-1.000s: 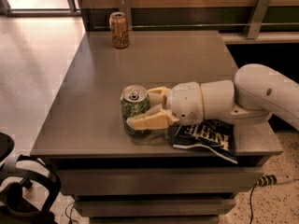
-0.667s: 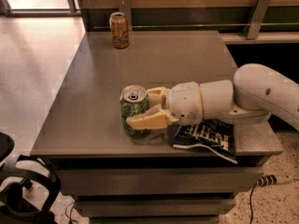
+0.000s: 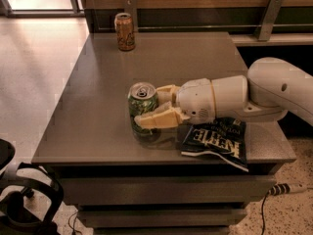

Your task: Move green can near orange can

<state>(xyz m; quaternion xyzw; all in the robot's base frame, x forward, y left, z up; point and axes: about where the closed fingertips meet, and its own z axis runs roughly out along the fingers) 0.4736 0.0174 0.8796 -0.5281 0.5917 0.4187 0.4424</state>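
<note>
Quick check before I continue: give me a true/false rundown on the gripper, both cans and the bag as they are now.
1. The gripper is closed on the green can. True.
2. The orange can lies on its side. False: it stands upright at the far edge of the table.
3. The two cans touch. False: they are well apart, with the green can near the front.
4. A dark bag lies beside the green can, under the arm. True.

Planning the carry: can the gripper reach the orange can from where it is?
Probably yes: the gripper, closed around the green can, has only open table between it and the orange can.
</note>
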